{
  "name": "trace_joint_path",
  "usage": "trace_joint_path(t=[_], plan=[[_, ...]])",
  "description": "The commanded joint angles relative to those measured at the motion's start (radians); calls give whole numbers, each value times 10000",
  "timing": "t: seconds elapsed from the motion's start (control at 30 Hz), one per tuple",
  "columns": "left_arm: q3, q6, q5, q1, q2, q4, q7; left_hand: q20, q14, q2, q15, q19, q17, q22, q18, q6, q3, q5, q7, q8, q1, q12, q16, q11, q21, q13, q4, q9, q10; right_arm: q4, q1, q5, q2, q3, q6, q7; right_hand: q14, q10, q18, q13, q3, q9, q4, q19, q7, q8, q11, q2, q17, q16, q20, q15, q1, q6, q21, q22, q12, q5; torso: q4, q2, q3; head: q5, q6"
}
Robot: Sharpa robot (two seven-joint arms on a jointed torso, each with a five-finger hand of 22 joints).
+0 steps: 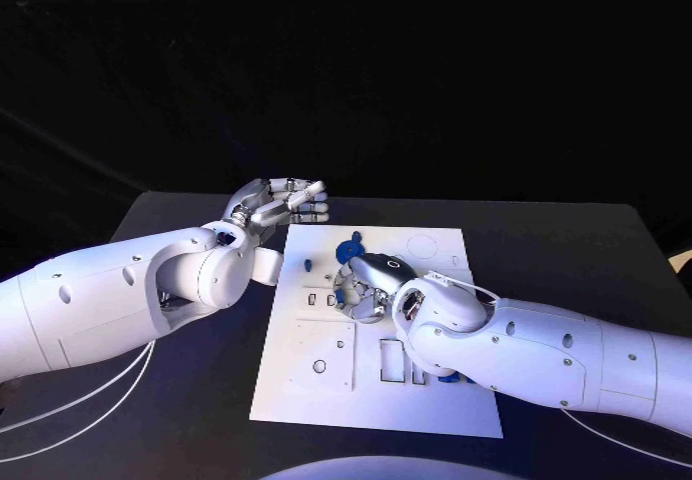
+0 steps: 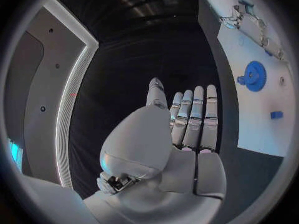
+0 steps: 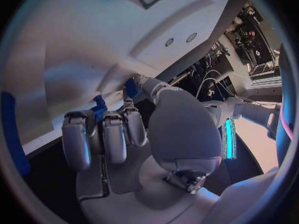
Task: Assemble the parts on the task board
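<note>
**Right hand above the task board, left hand lifted clear**

Centre of the black table (image 1: 577, 240): the white task board (image 1: 303, 400), a long rectangular plate running away from the robot, marked with small round holes, rectangular slots near its near half and a faint circle outline toward its far right corner. On its far part, a blue gear-shaped part (image 1: 349, 247) with toothed rim, seen flat and round in the left wrist view (image 2: 254, 75), with a smaller blue piece just beside it. Farther along the board in that same view, a small blue block (image 2: 276, 115), lying apart from the gear. Another blue part (image 1: 451, 378) peeking out at the board's near right edge, partly hidden under the right forearm.

Over the board's middle, just nearer than the gear: the right hand (image 1: 371, 287), palm down, fingers curled toward the plate. In the right wrist view (image 3: 124, 134), fingertips seen against the board's white edge, with small blue pieces (image 3: 99, 108) showing between fingers and board; whether held or not, cannot tell.

Off the board's far left corner, above the table: the left hand (image 1: 277, 205), holding nothing. In the left wrist view (image 2: 187, 119), fingers straight, side by side and spread from the thumb, palm turned away from the board.
</note>
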Motion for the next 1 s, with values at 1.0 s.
trace_joint_path(t=[1.0], plan=[[6,175,19,12,-3,-9,51,68,-103,147,4,30,58,-33,84,-89,-133,-70,192,-42,-23,-36,-98,-41,-73,18,-43,58,-60,-65,-41,-79,-6,-43,182,-29,1022,-205,-29,706,-236,-109,91,584,80,-191,72,-279,2635,40,121,143,-192,-251,-137,2255,-188,-242,7,3,-5,-9,-42]])
